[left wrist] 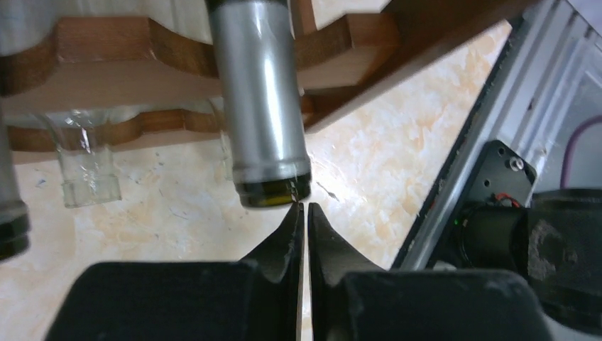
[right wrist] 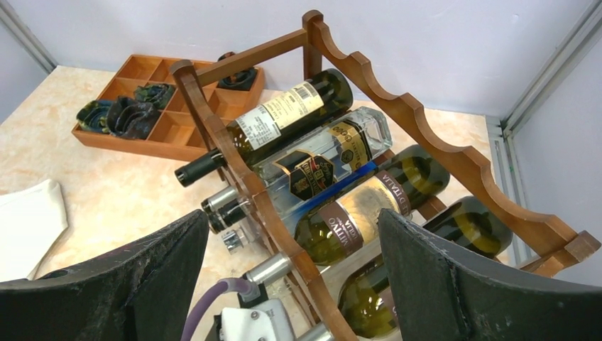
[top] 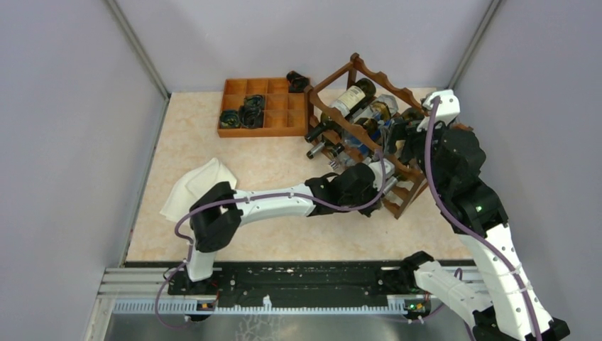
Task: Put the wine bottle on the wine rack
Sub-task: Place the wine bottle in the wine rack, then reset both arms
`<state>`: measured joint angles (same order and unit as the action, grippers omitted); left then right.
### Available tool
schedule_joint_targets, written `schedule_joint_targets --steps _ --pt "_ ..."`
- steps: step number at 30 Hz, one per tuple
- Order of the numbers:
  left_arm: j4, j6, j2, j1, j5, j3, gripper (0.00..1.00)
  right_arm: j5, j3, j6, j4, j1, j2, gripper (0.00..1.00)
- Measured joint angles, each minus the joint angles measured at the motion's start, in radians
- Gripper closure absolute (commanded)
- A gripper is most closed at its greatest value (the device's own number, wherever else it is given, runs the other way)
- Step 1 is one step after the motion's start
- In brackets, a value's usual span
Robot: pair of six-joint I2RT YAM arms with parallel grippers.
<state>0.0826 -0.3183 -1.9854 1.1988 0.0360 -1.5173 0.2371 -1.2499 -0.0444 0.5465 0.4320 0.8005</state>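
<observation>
The reddish-brown wine rack [top: 369,71] stands tilted at the back right and holds several bottles lying in its scallops [right wrist: 426,135]. A wine bottle's silver-foiled neck [left wrist: 263,106] pokes out through the rack's front rail [left wrist: 99,71] near the tabletop. My left gripper [left wrist: 304,207] is shut and holds nothing, with its tips just under that neck's mouth. My left wrist [top: 351,186] sits against the rack's near-left side. My right gripper [right wrist: 292,213] hovers above the rack, open wide, and the labelled green bottles [right wrist: 355,220] lie below it untouched.
A flat orange-brown compartment tray [top: 263,133] with dark items [top: 245,112] sits at the back centre, left of the rack. A white cloth [top: 195,185] lies near the left wall. Grey walls close in the back and both sides. The metal base rail [top: 284,284] runs along the near edge.
</observation>
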Motion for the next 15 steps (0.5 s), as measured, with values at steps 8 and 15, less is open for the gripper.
schedule_joint_targets --steps 8,15 --pt "-0.012 0.050 0.233 -0.001 -0.153 0.310 0.32 -0.072 0.007 0.018 -0.007 0.000 0.000 0.01" --pt "-0.006 0.099 0.639 -0.109 -0.134 0.440 0.02 -0.108 0.059 -0.061 -0.088 0.002 -0.013 0.01"
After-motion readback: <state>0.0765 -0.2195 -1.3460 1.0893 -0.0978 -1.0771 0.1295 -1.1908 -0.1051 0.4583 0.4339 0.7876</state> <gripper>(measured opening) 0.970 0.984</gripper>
